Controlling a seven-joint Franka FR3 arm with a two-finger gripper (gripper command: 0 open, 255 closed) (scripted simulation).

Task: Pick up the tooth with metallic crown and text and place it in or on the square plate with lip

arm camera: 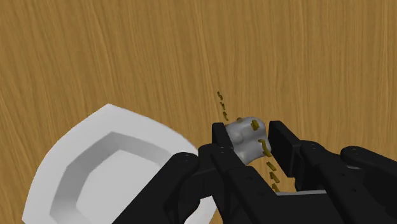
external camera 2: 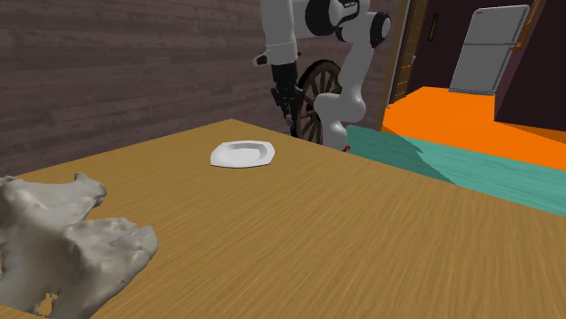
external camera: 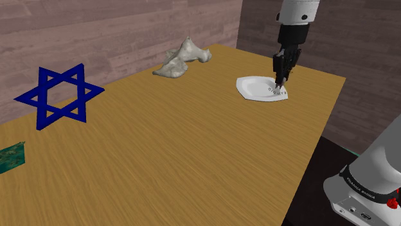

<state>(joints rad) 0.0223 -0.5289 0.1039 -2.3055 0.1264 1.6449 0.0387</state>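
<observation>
A small silvery tooth [arm camera: 243,133] with a row of gold letters across it sits clasped between the two black fingers of my gripper [arm camera: 250,141], which is shut on it. The tooth hangs over bare wood just beside the rim of the white square plate with lip [arm camera: 105,168]. In the shoulder view the gripper [external camera: 280,82] points down at the plate's [external camera: 256,87] right edge, with the tooth's lettering [external camera: 277,92] just under the fingertips. In the second exterior view the gripper [external camera 2: 288,107] stands behind the plate [external camera 2: 241,153].
A lumpy grey object [external camera: 183,59] lies at the table's [external camera: 193,147] far side and looms large in the second exterior view [external camera 2: 63,245]. A blue six-pointed star [external camera: 58,95] and a green item [external camera: 11,158] are at the shoulder view's left. A wagon wheel [external camera 2: 316,100] stands behind the table.
</observation>
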